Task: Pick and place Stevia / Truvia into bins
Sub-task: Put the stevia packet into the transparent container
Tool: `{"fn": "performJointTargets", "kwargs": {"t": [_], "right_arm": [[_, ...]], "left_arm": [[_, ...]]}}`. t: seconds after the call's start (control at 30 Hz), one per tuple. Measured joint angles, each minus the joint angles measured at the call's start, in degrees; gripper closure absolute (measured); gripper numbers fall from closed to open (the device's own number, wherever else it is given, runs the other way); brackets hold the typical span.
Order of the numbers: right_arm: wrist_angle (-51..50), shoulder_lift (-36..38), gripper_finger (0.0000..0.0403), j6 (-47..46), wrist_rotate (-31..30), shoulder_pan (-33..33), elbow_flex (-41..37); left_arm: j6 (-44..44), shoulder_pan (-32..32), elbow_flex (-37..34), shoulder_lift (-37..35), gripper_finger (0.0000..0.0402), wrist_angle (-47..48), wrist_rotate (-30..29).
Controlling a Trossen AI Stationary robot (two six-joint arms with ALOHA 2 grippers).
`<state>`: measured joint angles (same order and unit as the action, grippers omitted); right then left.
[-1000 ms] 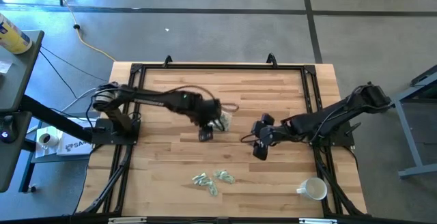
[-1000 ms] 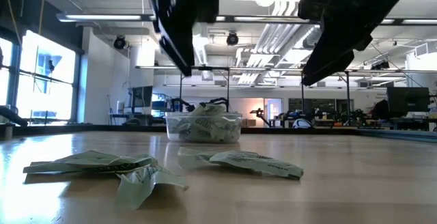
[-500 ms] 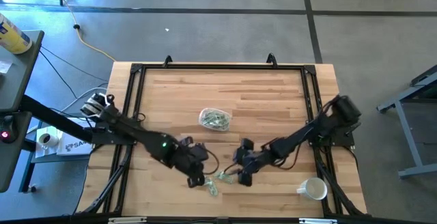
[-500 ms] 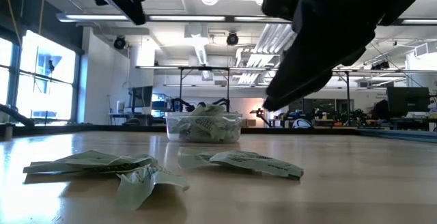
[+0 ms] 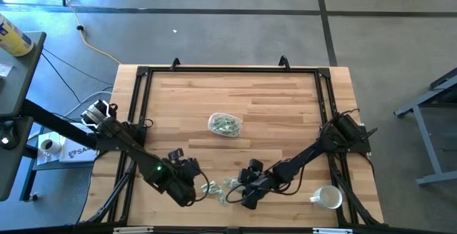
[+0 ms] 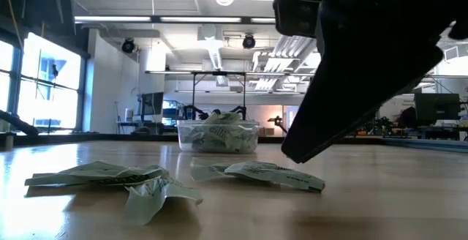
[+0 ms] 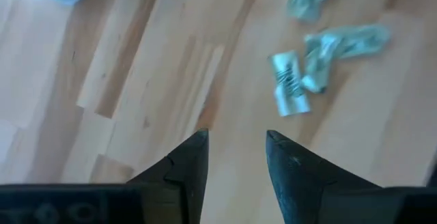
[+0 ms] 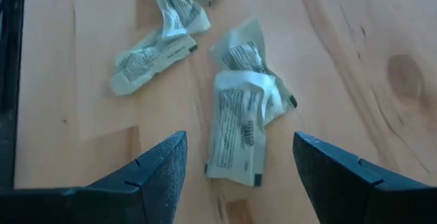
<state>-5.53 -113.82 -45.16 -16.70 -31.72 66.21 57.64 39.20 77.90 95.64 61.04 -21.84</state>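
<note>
We see the right gripper (image 8: 239, 159) low over the front of the table (image 5: 285, 98), its two dark fingers (image 8: 160, 166) spread wide with nothing between them, and a crumpled sachet (image 8: 239, 125) lying on the wood just ahead of the gap. Around that sachet more Stevia / Truvia packets (image 8: 153, 53) lie loose on the boards, some overlapping, all pale green and white. From above, the right gripper (image 5: 250, 191) sits just beside the right edge of this loose pile (image 5: 223, 187), with its arm reaching back to the table's right side. The left gripper (image 7: 235, 145) is also released, its fingers (image 7: 191, 159) parted over bare wood, and a few sachets (image 7: 290, 91) lie on the table ahead of it. In the high view the left gripper (image 5: 191, 187) is just beside the pile's left edge, so the two grippers flank the sachets from either side. The clear bowl (image 5: 225, 125) stands near the middle of the table, well apart from both grippers, and it holds a heap of sachets. From table height we see that bowl (image 6: 217, 136) behind the loose packets (image 6: 256, 173), with a dark arm filling the upper right. A white mug (image 5: 328, 197) stands near the table's front right corner.
</note>
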Motion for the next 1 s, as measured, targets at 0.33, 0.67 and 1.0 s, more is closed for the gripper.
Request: {"fn": "performJointTargets", "kwargs": {"t": [0.33,0.67,1.0], "right_arm": [[6.27,-3.64,0.0146,1.25,-1.27,0.22,-0.11],[0.25,-4.07,0.0211,3.23,-1.93,0.63,1.14],[-2.40,-3.69,0.0335,-2.79,1.64,1.08,1.08]], "left_arm": [[-7.80,0.17,-8.01,-3.87,0.0224,-3.81,-0.21],[-7.98,0.15,-20.79,-16.01,0.0225,-8.68,-0.31],[-6.79,-1.33,-28.57,-28.08,0.0225,-9.11,0.00]]}}
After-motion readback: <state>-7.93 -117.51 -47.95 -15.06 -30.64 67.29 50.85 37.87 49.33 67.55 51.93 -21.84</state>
